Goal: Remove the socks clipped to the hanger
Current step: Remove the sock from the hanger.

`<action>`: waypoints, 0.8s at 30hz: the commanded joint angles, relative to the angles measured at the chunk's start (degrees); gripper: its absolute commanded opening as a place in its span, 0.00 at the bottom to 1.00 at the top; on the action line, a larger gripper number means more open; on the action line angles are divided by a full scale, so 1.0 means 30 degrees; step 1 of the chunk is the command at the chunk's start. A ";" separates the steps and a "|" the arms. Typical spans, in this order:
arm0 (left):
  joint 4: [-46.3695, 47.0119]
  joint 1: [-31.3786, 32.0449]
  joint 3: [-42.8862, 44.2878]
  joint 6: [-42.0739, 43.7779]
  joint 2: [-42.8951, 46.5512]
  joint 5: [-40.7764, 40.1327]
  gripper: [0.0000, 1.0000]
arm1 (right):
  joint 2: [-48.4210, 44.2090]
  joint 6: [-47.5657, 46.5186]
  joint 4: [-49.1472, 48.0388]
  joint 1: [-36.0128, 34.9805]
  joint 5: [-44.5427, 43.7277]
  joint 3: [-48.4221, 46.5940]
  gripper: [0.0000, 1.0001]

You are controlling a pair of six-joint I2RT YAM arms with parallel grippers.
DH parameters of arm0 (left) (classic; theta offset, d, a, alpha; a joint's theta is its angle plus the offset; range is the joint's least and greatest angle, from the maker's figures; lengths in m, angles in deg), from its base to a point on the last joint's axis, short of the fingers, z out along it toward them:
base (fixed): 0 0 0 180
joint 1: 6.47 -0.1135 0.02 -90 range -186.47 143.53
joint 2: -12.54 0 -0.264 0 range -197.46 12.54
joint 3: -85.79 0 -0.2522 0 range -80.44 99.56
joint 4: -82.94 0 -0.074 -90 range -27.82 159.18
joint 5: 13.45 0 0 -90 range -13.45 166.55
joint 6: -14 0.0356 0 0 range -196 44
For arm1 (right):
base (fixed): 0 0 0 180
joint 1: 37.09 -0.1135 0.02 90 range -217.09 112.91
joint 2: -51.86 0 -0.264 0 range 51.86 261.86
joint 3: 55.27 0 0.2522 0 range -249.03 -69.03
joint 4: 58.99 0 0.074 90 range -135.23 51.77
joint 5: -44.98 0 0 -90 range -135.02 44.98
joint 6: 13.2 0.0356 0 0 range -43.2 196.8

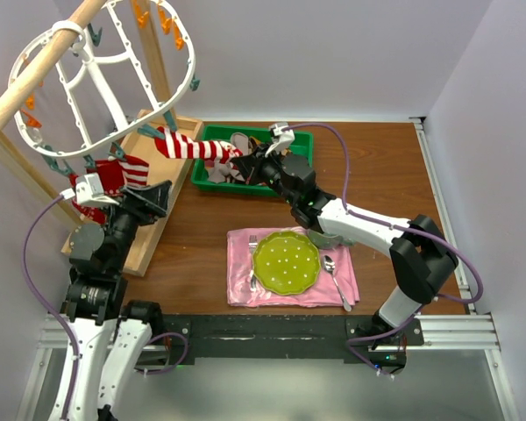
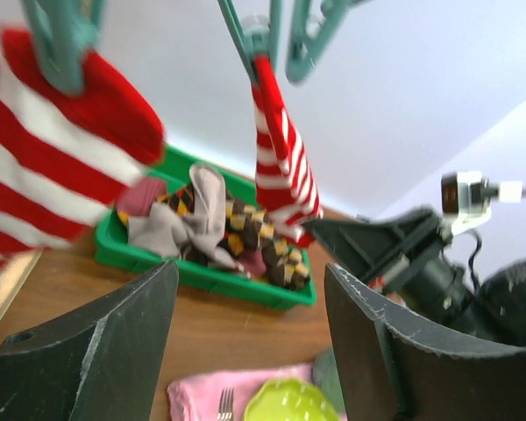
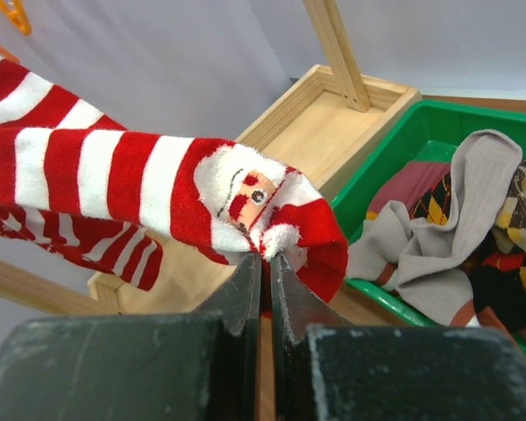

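Note:
The white oval hanger hangs at upper left with teal and orange clips. A red-and-white striped sock stretches from a teal clip toward the green bin. My right gripper is shut on this sock's toe end; in the top view it sits over the bin's left part. A second striped sock hangs clipped at lower left, large in the left wrist view. My left gripper is open and empty just right of it.
A green bin holds grey, argyle and maroon socks. A wooden rack base and pole stand at left. A pink napkin with a green plate, fork and spoon lies in front.

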 commanded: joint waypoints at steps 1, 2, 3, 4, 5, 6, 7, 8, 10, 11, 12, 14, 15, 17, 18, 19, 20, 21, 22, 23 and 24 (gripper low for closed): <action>0.3778 0.0066 0.0833 -0.1085 -0.1158 -0.1838 0.74 | -0.0482 0.0246 -0.0955 0.0122 -0.0326 -0.0205 0.00; 0.4251 0.0066 0.0803 -0.1317 -0.1363 -0.1958 0.74 | -0.0568 0.0246 -0.0926 0.0093 -0.0297 -0.0235 0.00; 0.4488 0.0066 0.0832 -0.1348 -0.1742 -0.1988 0.75 | -0.0540 0.0217 -0.0897 0.0122 -0.0296 -0.0206 0.00; 0.5650 0.0066 0.0977 -0.1407 -0.1919 -0.2018 0.75 | -0.0598 0.0216 -0.0896 0.0122 -0.0296 -0.0206 0.00; 0.6039 0.0066 0.1008 -0.1581 -0.2153 -0.2076 0.75 | -0.0599 0.0187 -0.0896 0.0093 -0.0296 -0.0177 0.00; 0.6391 0.0066 0.1037 -0.1699 -0.2562 -0.2106 0.75 | -0.0599 0.0216 -0.0896 0.0122 -0.0296 -0.0176 0.00; 0.6945 0.0066 0.1125 -0.1816 -0.2769 -0.2106 0.75 | -0.0628 0.0187 -0.0896 0.0093 -0.0267 -0.0176 0.00; 0.7154 0.0066 0.1183 -0.2050 -0.2974 -0.2164 0.75 | -0.0657 0.0187 -0.0867 0.0093 -0.0267 -0.0176 0.00; 0.8000 0.0066 0.1214 -0.2227 -0.3560 -0.1960 0.75 | -0.0657 0.0158 -0.0867 0.0093 -0.0209 -0.0176 0.00; 0.8209 0.0066 0.1213 -0.2344 -0.3736 -0.1814 0.75 | -0.0686 0.0129 -0.0838 0.0093 -0.0179 -0.0147 0.00; 0.8443 0.0066 0.1213 -0.2432 -0.4028 -0.1784 0.75 | -0.0715 0.0128 -0.0838 0.0122 -0.0208 -0.0205 0.00; 0.9058 0.0066 0.1184 -0.2579 -0.4264 -0.1784 0.75 | -0.0716 0.0099 -0.0751 0.0093 -0.0208 -0.0206 0.00; 0.9234 0.0066 0.1213 -0.2579 -0.4468 -0.1813 0.75 | -0.0716 0.0070 -0.0721 0.0122 -0.0208 -0.0264 0.00; 0.9470 0.0066 0.1301 -0.2579 -0.4703 -0.2337 0.75 | -0.0716 0.0041 -0.0662 0.0093 -0.0208 -0.0293 0.00; 0.9587 0.0066 0.1272 -0.2579 -0.4907 -0.2485 0.75 | -0.0716 -0.0017 -0.0662 0.0093 -0.0208 -0.0323 0.00; 0.9849 0.0066 0.1272 -0.2695 -0.4996 -0.2603 0.75 | -0.0716 -0.0047 -0.0633 0.0122 -0.0150 -0.0323 0.00; 0.9996 0.0066 0.1301 -0.2725 -0.5113 -0.2691 0.75 | -0.0716 -0.0047 -0.0575 0.0093 -0.0179 -0.0352 0.00; 1.0143 0.0066 0.1272 -0.2755 -0.5289 -0.2721 0.75 | -0.0774 -0.0047 -0.0603 0.0093 -0.0150 -0.0352 0.00; 1.0347 0.0066 0.1243 -0.2958 -0.5348 -0.2750 0.75 | -0.0745 -0.0076 -0.0574 0.0122 -0.0179 -0.0352 0.00; 1.0668 0.0066 0.1214 -0.3047 -0.5407 -0.2576 0.75 | -0.0774 -0.0106 -0.0487 0.0122 -0.0179 -0.0410 0.00; 1.0904 0.0066 0.1184 -0.3077 -0.5495 -0.2401 0.75 | -0.0774 -0.0106 -0.0457 0.0122 -0.0179 -0.0411 0.00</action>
